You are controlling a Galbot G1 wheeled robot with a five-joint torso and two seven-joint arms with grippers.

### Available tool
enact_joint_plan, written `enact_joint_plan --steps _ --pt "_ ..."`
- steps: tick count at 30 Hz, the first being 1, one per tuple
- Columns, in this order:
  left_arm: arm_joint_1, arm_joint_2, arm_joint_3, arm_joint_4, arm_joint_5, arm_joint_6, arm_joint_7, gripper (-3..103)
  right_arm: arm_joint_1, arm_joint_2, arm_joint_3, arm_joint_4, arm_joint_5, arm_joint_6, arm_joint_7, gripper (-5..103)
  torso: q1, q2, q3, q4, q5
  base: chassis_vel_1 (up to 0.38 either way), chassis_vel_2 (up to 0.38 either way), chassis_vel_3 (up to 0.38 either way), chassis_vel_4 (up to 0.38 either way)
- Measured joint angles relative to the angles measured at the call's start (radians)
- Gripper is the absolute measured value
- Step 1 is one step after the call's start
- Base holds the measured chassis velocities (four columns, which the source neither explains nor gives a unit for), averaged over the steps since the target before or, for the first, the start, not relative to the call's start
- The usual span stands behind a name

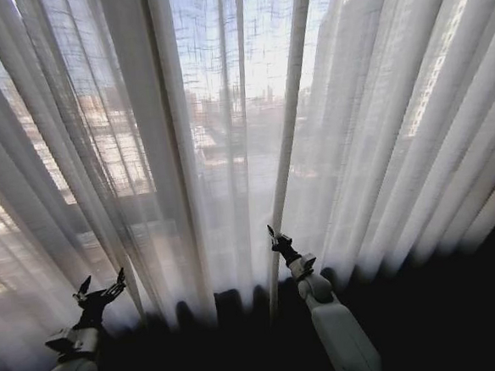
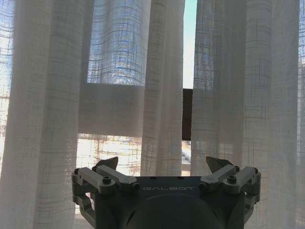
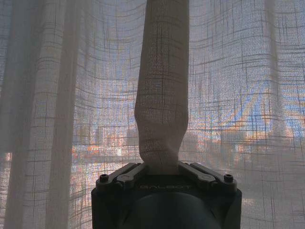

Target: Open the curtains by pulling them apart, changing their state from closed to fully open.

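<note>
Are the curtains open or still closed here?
Closed: the curtains hang across the window. Right gripper pinches one fold; left gripper is open, clear of them.

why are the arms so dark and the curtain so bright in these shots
Head view: daylight behind the curtains silhouettes the left end effector and right end effector. Right wrist view: the pinched fold looks denser, darker. Left wrist view: a bright gap.
</note>
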Motion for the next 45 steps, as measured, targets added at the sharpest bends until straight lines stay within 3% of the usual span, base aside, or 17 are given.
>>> enact_joint_plan --steps 16,45 --pt "0.0 0.0 0.0 0.0 0.0 0.0 0.0 100 -0.006 -0.008 0.016 -0.015 0.0 0.012 -0.032 0 0.0 0.0 0.0 -0.0002 -0.0001 -0.194 -0.2 0.202 0.185" --pt "0.0 0.0 0.0 0.0 0.0 0.0 0.0 100 -0.005 -0.012 0.02 -0.022 0.008 0.026 -0.064 0 0.0 0.0 0.0 -0.0001 0.0002 -0.351 -0.347 0.351 0.35"
